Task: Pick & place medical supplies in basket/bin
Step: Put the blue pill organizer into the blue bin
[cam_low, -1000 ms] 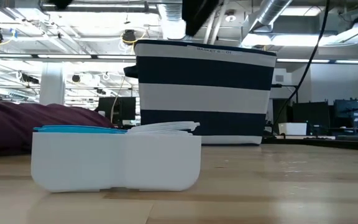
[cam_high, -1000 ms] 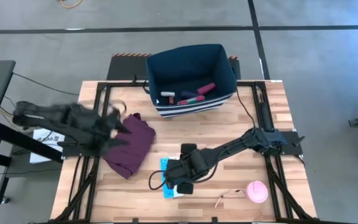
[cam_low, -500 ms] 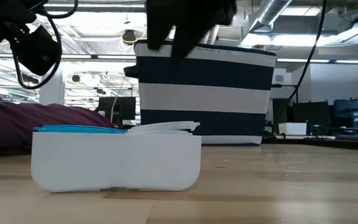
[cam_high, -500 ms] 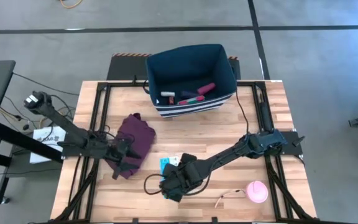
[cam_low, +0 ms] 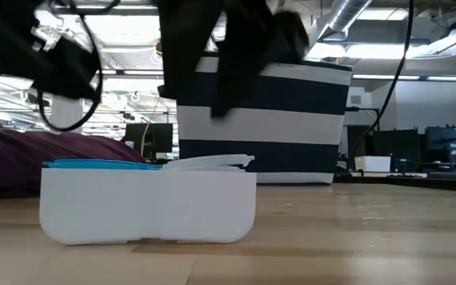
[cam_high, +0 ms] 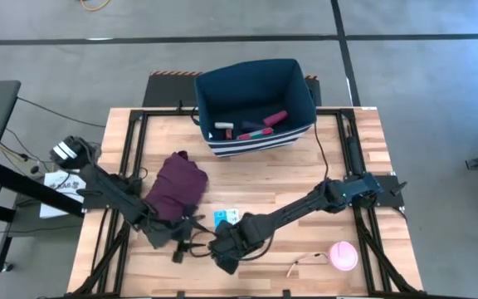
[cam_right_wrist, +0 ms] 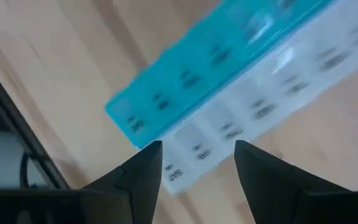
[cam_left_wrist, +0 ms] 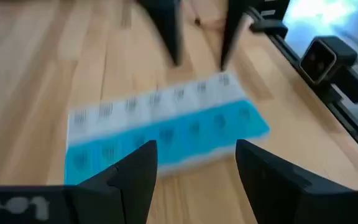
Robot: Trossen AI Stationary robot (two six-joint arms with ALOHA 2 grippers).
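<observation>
Butcher-block wooden table (cam_high: 305,178) on a black metal frame, standing on a grey floor crossed by dark lines; the low view looks into an open hall with exposed ceiling ducts, light fixtures and desks with monitors far behind. Maroon cloth (cam_high: 175,186): bunched on the table's left half. Bin (cam_high: 256,108): rectangular, dark-blue fabric with white stripes around the base, at the table's far edge; it holds several small items, among them pink-red oblongs and a white piece. Pill organizer (cam_left_wrist: 166,124): one strip with a light-blue row and a white row of lidded compartments, each bearing small dark print, lying flat on the table near the front edge, just right of the cloth and well apart from the bin. Pink round disc (cam_high: 343,255) with tan cord: front right corner. Left gripper (cam_left_wrist: 194,165): fingers spread apart, holding nothing, poised close over the organizer. Right gripper (cam_right_wrist: 197,165): fingers likewise parted and empty, above the same strip from the opposite side.
</observation>
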